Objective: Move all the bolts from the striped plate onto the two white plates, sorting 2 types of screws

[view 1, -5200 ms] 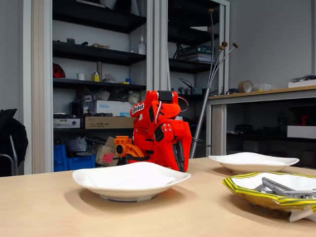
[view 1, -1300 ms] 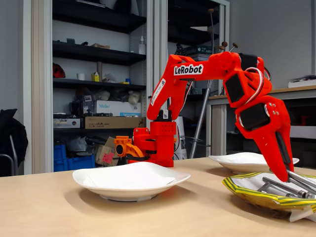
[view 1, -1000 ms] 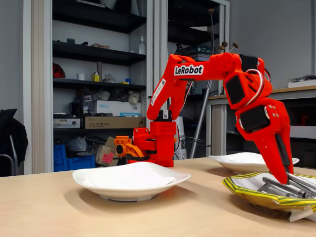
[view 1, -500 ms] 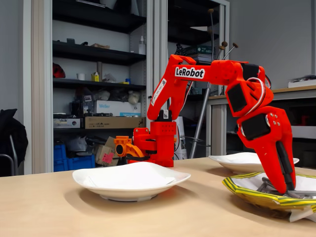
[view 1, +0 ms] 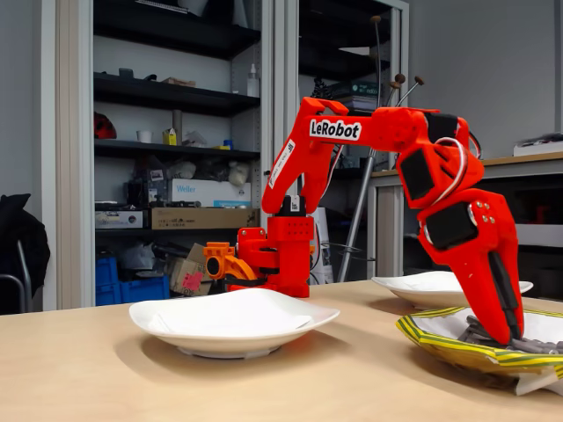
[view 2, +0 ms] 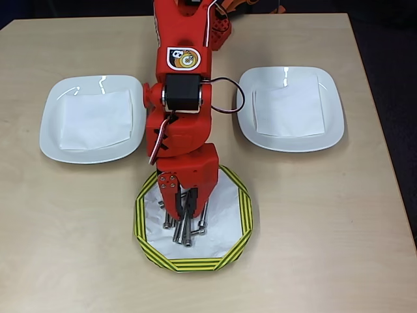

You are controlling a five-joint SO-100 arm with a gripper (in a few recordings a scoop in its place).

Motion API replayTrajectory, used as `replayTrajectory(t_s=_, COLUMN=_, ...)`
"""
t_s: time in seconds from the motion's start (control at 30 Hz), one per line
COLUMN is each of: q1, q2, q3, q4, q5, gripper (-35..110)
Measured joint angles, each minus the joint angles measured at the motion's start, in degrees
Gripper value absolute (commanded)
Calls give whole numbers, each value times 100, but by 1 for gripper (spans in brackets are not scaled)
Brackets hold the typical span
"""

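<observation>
The striped plate [view 2: 244, 208] lies in front of the arm's base, and in the fixed view [view 1: 449, 347] it is at the right. Several grey bolts [view 2: 187, 236] lie piled on its white inside, seen low over the rim in the fixed view [view 1: 537, 345]. My red gripper [view 2: 184, 212] points down into that pile, its fingertips among the long bolts [view 1: 506, 337]. The narrow gap between the jaws is hidden by the bolts and the wrist. One white plate [view 2: 49, 124] lies left of the arm and the other white plate [view 2: 332, 111] right of it; each holds just a white paper sheet.
The red arm's base [view 2: 215, 32] stands at the table's far edge between the white plates. In the fixed view the near white plate [view 1: 176, 330] sits at the centre, the other [view 1: 493, 290] behind the striped plate. Shelves and a bench stand behind the table.
From folded at its base, the arm reached out over the striped plate. Over the last second the gripper went down into the pile of bolts, and the raised bolts now lie flatter.
</observation>
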Motion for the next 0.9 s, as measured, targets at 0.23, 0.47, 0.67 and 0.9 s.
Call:
replayTrajectory(t_s=0.23, q1=18, q2=0, q3=0, q4=97, q5=-88, gripper=1)
replayTrajectory(t_s=0.47, q1=18, q2=62, q3=149, q4=123, q5=-97, gripper=1)
replayTrajectory(t_s=0.67, q1=53, q2=149, q3=387, q4=44, q5=-97, gripper=4)
replayTrajectory(t_s=0.9, q1=62, q2=132, q3=738, q4=44, q5=-105, gripper=3)
